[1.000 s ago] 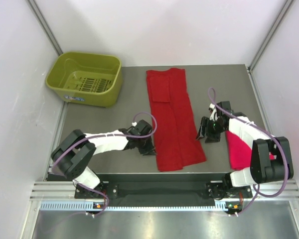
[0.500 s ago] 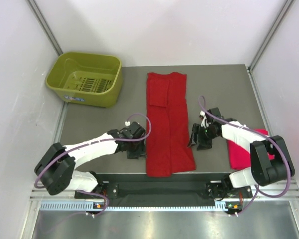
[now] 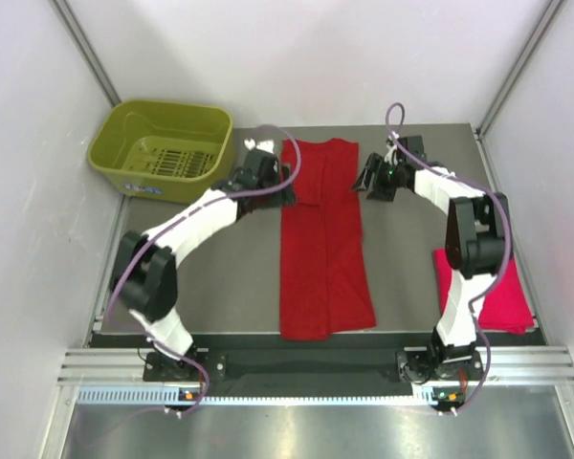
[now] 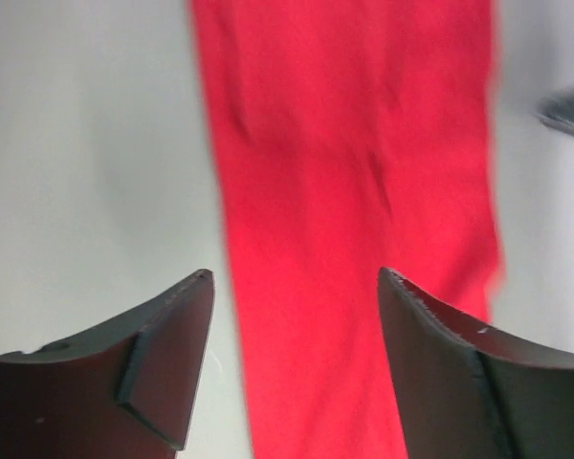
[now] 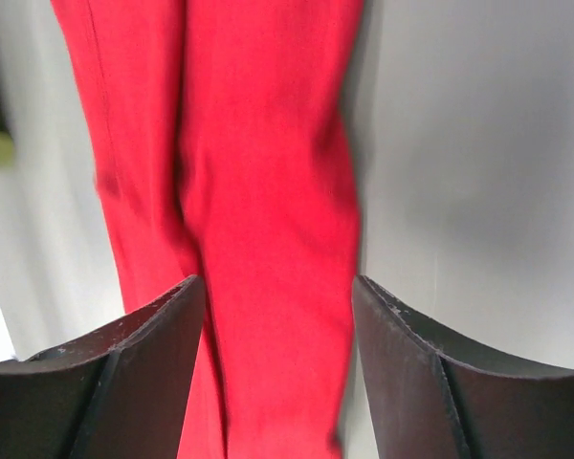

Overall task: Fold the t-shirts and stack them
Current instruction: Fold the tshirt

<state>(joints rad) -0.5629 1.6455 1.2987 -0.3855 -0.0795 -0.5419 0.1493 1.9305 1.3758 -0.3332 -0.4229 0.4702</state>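
The pinkish red t-shirt (image 3: 502, 301) is lying, apparently folded, at the near right of the worktop (image 3: 220, 277). The deep red t-shirt (image 3: 322, 249) is lying mid-worktop as a long strip. The left gripper (image 3: 279, 188) and right gripper (image 3: 367, 182) are flanking its far end, jaws apart, empty. The next fold is probably calling for pinching both far corners evenly and carrying them nearward level.

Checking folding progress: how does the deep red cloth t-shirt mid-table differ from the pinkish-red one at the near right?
The deep red cloth t-shirt is a long narrow strip; the pinkish-red cloth t-shirt is a short compact bundle. The deep red one lies mid-table; the pinkish-red one sits near right, partly hidden by the right arm. Both are plain and lie on the table.
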